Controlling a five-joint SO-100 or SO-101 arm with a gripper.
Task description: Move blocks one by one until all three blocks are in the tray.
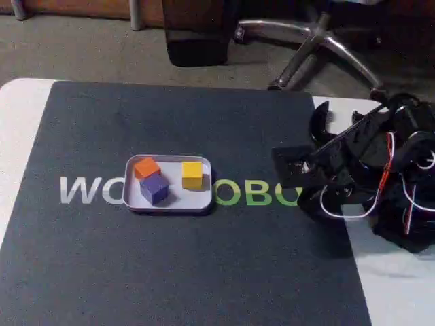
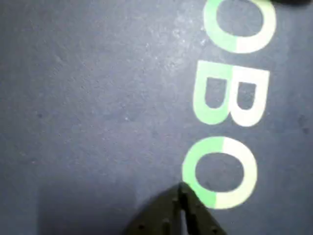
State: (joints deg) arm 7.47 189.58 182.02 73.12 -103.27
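From my station, the job looks finished: in the fixed view the tray [image 1: 168, 202] sits just left of the mat's centre, and all three blocks are inside it, so I judge nothing is left to carry. The orange block [image 1: 147, 167] is at the tray's ten o'clock corner, the purple block [image 1: 154, 187] is just below it toward seven o'clock and seems to touch it, and the yellow block [image 1: 192, 174] stands apart at about two o'clock. The arm is folded low at the mat's three o'clock edge, well apart from the tray. In the wrist view the gripper [image 2: 181, 192] enters from six o'clock, its two dark tips meeting at a point over the green lettering [image 2: 230, 93] on the mat [image 2: 98, 98]; the jaws look closed with nothing between them.
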